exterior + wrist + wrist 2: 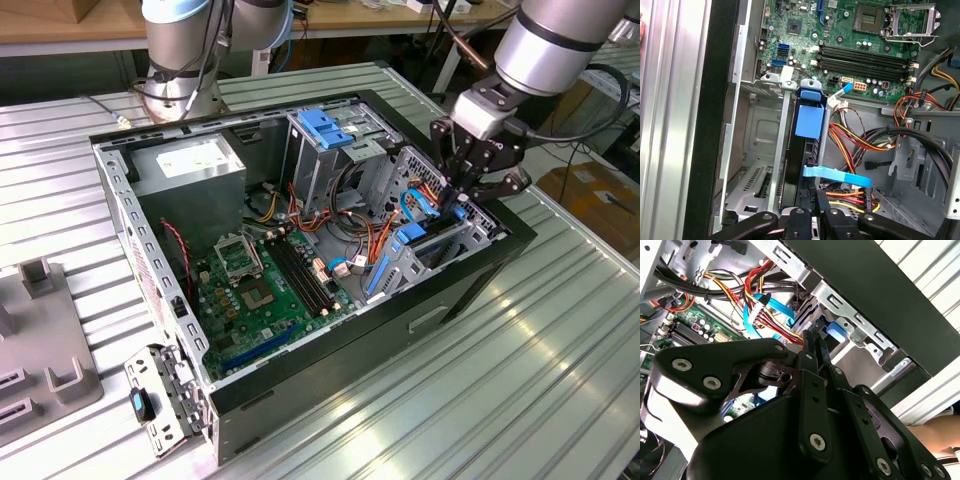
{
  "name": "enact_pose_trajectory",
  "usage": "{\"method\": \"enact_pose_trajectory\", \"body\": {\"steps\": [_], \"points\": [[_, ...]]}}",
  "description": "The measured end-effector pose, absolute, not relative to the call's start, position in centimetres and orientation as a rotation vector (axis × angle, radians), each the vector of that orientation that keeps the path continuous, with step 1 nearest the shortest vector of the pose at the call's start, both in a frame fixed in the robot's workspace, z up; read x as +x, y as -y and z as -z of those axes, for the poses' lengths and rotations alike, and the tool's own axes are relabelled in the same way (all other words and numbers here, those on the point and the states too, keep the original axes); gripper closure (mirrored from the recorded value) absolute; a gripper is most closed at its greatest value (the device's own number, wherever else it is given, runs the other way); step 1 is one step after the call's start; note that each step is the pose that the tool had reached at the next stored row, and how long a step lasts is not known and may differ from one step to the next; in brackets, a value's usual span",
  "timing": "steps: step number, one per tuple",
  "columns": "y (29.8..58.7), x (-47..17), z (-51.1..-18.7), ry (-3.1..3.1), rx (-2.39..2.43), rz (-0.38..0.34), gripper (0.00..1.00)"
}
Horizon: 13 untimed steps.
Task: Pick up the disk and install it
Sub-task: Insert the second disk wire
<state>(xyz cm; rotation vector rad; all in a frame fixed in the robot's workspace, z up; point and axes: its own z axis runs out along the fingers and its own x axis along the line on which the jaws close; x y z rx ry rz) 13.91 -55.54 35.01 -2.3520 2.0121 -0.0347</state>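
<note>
The open case (300, 330) holds a green board (265, 290), a grey box (190, 170), a blue bracket (325, 128) and many wires (765, 287). The disk (807, 122) stands on edge in a slot of the metal cage (755, 165) at the case's side on the exterior view's right, with the gripper (462, 195) just above it. In the second wrist view the fingers (815, 347) sit close together by the blue rail, but I cannot tell if they grip it; the first wrist view shows a flat blue cable (837, 176) crossing the slot
</note>
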Motion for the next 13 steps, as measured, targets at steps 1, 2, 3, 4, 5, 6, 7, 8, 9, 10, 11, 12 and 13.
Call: {"method": "enact_pose_trajectory", "body": {"steps": [1,2,3,4,5,6,7,8,9,10,11,12,13], "points": [[55.57,13.86,-35.01,-2.013,-2.352,0.035,0.84],[55.64,13.86,-35.0,-2.016,-2.349,0.035,0.84],[55.73,13.86,-34.98,-2.023,-2.343,0.035,0.84],[55.8,13.85,-34.97,-2.028,-2.338,0.035,0.84],[55.84,13.86,-34.95,-2.034,-2.333,0.035,0.84],[55.86,13.86,-34.92,-2.044,-2.325,0.036,0.84],[55.86,13.86,-34.88,-2.065,-2.306,0.037,0.84],[55.87,13.86,-34.84,-2.085,-2.288,0.037,0.84],[55.87,13.86,-34.84,-2.099,-2.276,0.037,0.84],[55.86,13.85,-34.82,-2.099,-2.275,0.037,0.84],[55.86,13.86,-34.82,-2.099,-2.275,0.037,0.84],[55.85,13.86,-34.79,-2.104,-2.271,0.037,0.84],[55.85,13.86,-34.76,-2.123,-2.253,0.038,0.84]]}}
